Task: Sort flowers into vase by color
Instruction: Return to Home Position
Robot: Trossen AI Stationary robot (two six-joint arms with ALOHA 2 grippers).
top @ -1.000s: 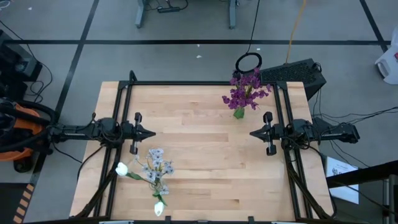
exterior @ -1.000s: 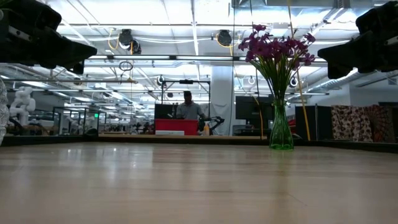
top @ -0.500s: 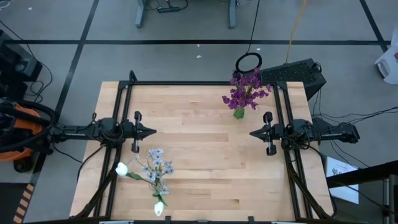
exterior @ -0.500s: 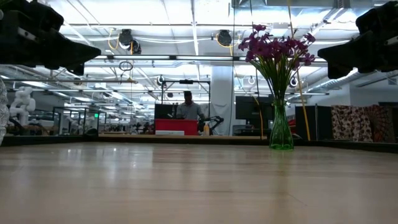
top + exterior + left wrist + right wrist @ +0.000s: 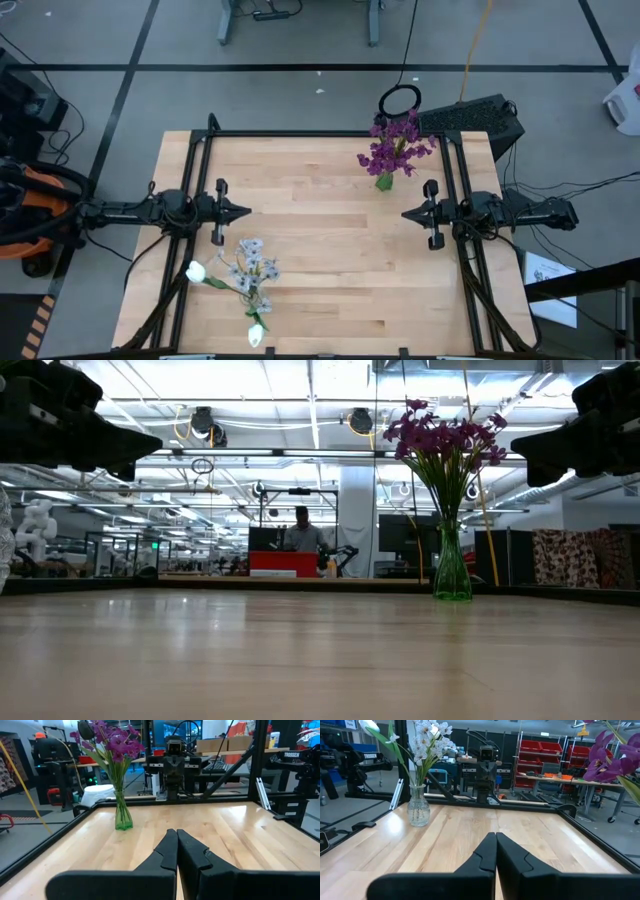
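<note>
Desk (image 5: 320, 280): pale wood with a black frame. We count two vases and two arms on it.

Purple flowers (image 5: 395, 148): we find them gathered in a green glass vase (image 5: 123, 812). It stands upright near the desk's far edge on the right side, just beyond the right arm.

White flowers (image 5: 195, 271): we list two tulip-like buds with a pale small-blossom sprig (image 5: 250, 262) in a transparent vase (image 5: 418, 806). It stands upright at the near left of the desk, close to the near edge and just in front of the left arm. The two vases are well apart.

Left hand (image 5: 240, 212): it hangs above the left edge of the desk and points inward. We see its fingers (image 5: 167, 851) pressed together, gripping nothing.

Right hand (image 5: 408, 213): it hangs above the right edge and faces the left hand across the bare middle. We see its fingers (image 5: 487, 854) pressed together, also empty.

Room beyond: in the low view we note a person (image 5: 303, 532) behind a red box (image 5: 283, 563). What the person is doing is probably too far off to tell.
</note>
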